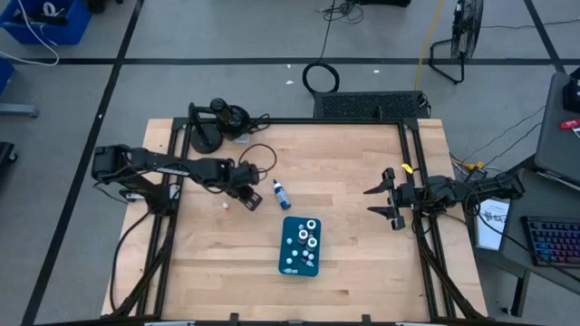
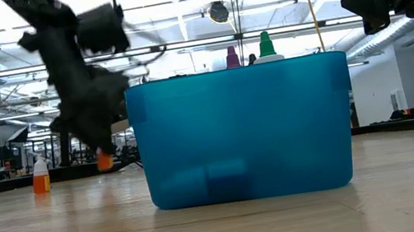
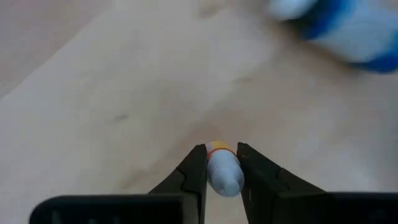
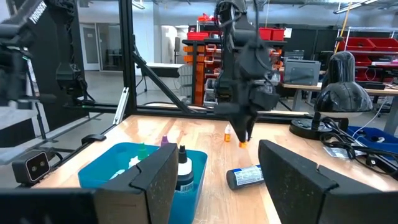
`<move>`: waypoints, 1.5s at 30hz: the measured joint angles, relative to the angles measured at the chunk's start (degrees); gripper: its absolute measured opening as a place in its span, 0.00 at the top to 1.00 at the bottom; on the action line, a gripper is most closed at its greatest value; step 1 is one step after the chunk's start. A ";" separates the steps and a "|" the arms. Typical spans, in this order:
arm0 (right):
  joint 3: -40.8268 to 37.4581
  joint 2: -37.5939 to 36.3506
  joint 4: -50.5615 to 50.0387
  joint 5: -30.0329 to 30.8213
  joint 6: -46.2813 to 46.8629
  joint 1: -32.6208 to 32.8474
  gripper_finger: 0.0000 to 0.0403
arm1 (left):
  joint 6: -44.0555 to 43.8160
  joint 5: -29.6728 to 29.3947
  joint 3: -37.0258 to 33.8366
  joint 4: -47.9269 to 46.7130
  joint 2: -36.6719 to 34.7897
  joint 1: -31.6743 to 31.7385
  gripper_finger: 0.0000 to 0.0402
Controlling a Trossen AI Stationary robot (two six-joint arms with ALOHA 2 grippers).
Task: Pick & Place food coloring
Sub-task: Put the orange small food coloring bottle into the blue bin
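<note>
My left gripper (image 1: 251, 200) (image 3: 222, 155) is over the table's left middle, shut on a tiny orange food coloring bottle (image 3: 224, 173) with a white cap. A second orange bottle (image 1: 224, 205) (image 2: 40, 177) stands on its base just left of it. A larger blue bottle (image 1: 281, 193) (image 4: 245, 176) lies on its side to the right. Several more food coloring bottles stand in the teal tray (image 1: 288, 264) (image 2: 243, 131) at the table's middle. My right gripper (image 1: 388, 203) (image 4: 227, 180) waits open near the right edge. My left gripper pinches the tiny orange bottle between its two fingers (image 3: 196, 167), at the white cap end (image 3: 225, 180). The fingers come from above, pointing down. The orange body (image 2: 103, 159) (image 4: 242, 142) hangs upright below the fingertips, low over the wood; whether it touches the table I cannot tell.
A black lamp-like stand (image 1: 210, 127) and a cable loop (image 1: 258, 154) sit at the far left of the table. Black frame rails (image 1: 419, 172) run along both sides. Bare wood lies between the tray and the right arm.
</note>
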 joint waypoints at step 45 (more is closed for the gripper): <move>0.01 0.01 -0.18 0.00 0.00 0.00 0.47 | 11.46 -1.43 50.60 -19.01 35.73 -19.83 0.83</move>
